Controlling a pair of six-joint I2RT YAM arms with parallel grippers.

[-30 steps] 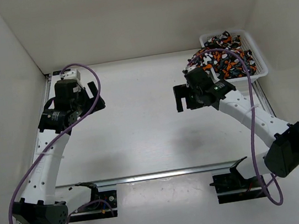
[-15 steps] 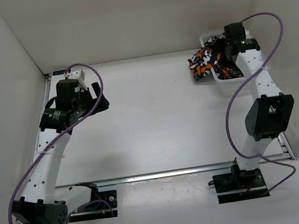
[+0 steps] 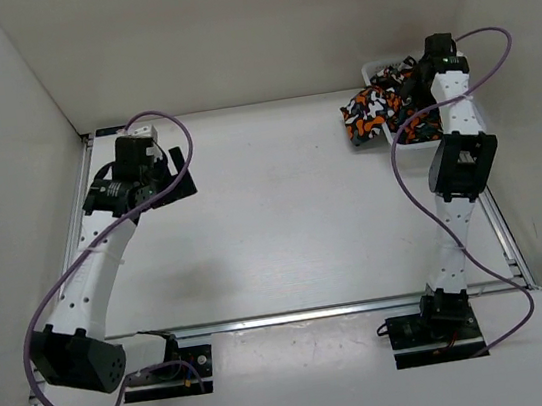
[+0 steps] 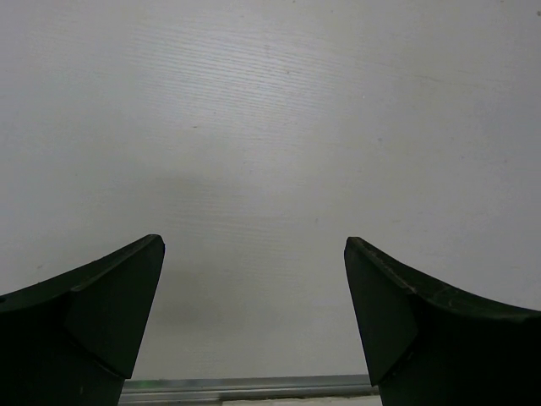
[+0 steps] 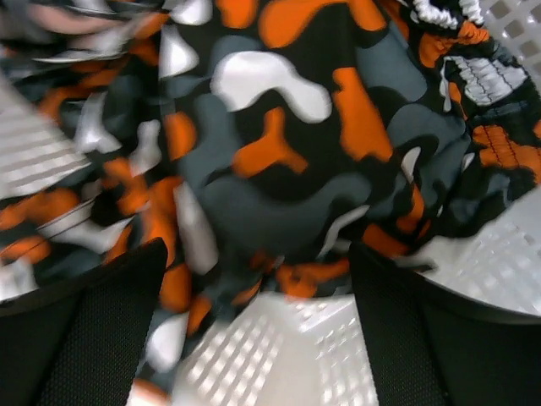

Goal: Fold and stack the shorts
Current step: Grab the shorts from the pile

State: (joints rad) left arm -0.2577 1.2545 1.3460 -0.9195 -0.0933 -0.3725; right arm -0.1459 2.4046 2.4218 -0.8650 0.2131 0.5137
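The flat white table (image 3: 274, 223) carries a white plastic mesh basket (image 3: 371, 71) at its far right corner. The soft shorts (image 3: 364, 114), printed in orange, black, grey and white camouflage, lie heaped in the basket and spill over its left rim onto the tabletop. The step in hand looks like the first pick from that heap. The next move calls for closing on one pair only and lifting it clear. The right gripper (image 5: 258, 254) hangs over the cloth, jaws wide, holding nothing; the blurred wrist view leaves contact uncertain. The left gripper (image 4: 254, 249) stands wide over bare table, touching nothing.
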